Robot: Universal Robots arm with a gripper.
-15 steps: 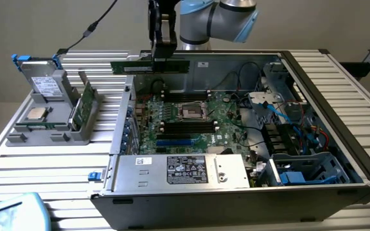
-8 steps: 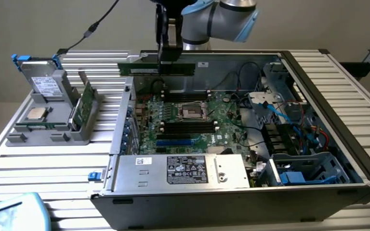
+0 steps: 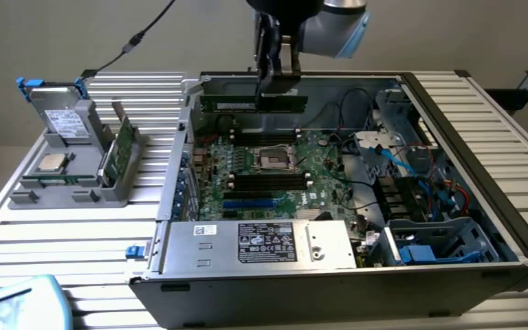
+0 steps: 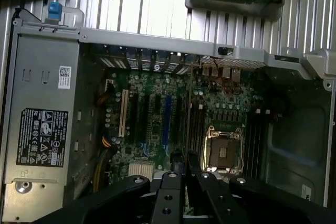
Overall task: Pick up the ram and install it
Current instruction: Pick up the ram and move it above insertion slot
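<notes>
Ram (image 3: pixel 236 103), exterior view: held level above the far end of the motherboard (image 3: pixel 273 172), inside the open case (image 3: pixel 484 179), clear of the slots. Pinched toward its end on the exterior view's right by the claw (image 3: pixel 278 93), closed narrow on it. Wrist view: fingers (image 4: pixel 169 192) close together over the board, near the socket (image 4: pixel 223 153); power supply (image 4: pixel 42 129) alongside. Ram's edge between fingers hard to tell.

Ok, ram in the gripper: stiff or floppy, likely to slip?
Probably stiff: the ram hangs level from the gripper with no sag, though gripped off-centre. Likely light, being a thin narrow board. Clamped at one narrow spot, it could pivot or slip if nudged against the motherboard.
</notes>
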